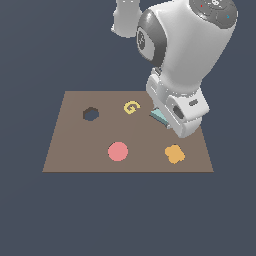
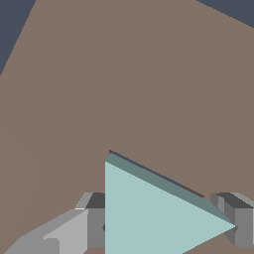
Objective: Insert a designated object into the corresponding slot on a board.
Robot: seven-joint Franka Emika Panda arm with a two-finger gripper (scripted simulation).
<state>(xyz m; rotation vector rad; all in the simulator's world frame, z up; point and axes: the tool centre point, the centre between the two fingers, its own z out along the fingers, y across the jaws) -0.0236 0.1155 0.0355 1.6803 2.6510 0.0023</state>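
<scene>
We are seeing the light-teal triangular block lying between the two fingers of the end effector, one flat side facing the wrist camera and one tip pointing at a finger. In the wrist view the fingers are standing just beside the block on either side, and one seems to be touching its tip, but we cannot tell whether they are clamping it. A thin dark line is running along the block's upper edge where it is meeting the board; it may be the rim of the triangular slot, though the view is too close to say.

In the exterior view only a sliver of the block is showing under the end effector, toward that view's right on the board. Around it, the yellow G-shaped piece is sitting near, the orange clover-shaped piece is lying closer to the front edge, the pink disc is resting near the middle front, and the dark hexagonal hole is sitting well apart toward the view's left.

The brown board is lying flat on a plain dark blue-grey surface that is filling the rest of the scene.
</scene>
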